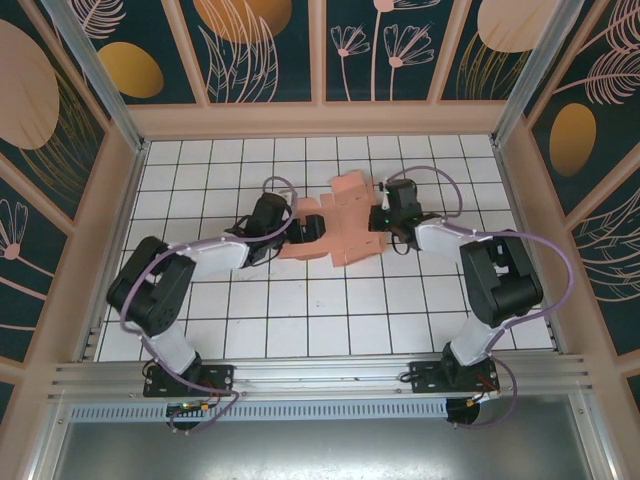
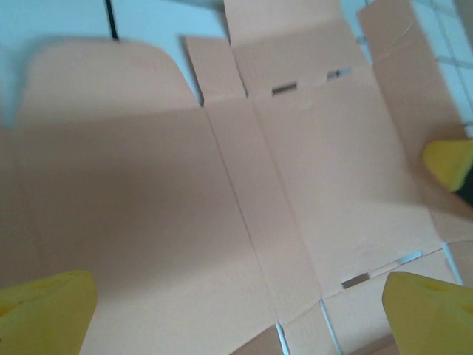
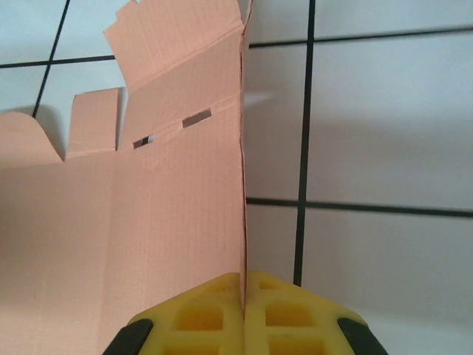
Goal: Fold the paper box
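Observation:
The paper box (image 1: 340, 222) is a salmon-pink die-cut sheet lying mostly flat on the white tiled floor, flaps spread. My left gripper (image 1: 300, 229) hovers over its left part. In the left wrist view the sheet (image 2: 222, 207) lies under the open left gripper (image 2: 236, 318), and the two yellow fingers (image 2: 44, 310) stand wide apart with nothing pinched between them. My right gripper (image 1: 385, 216) is at the sheet's right side. In the right wrist view the right gripper (image 3: 243, 310) is shut on the raised right edge of the sheet (image 3: 177, 222). Its yellow tip (image 2: 449, 161) also shows in the left wrist view.
White tiles with dark grout (image 1: 330, 310) surround the sheet. Wooden rails (image 1: 320, 118) and patterned walls fence the floor at the back and sides. A metal bar (image 1: 320, 375) carries both arm bases at the near edge.

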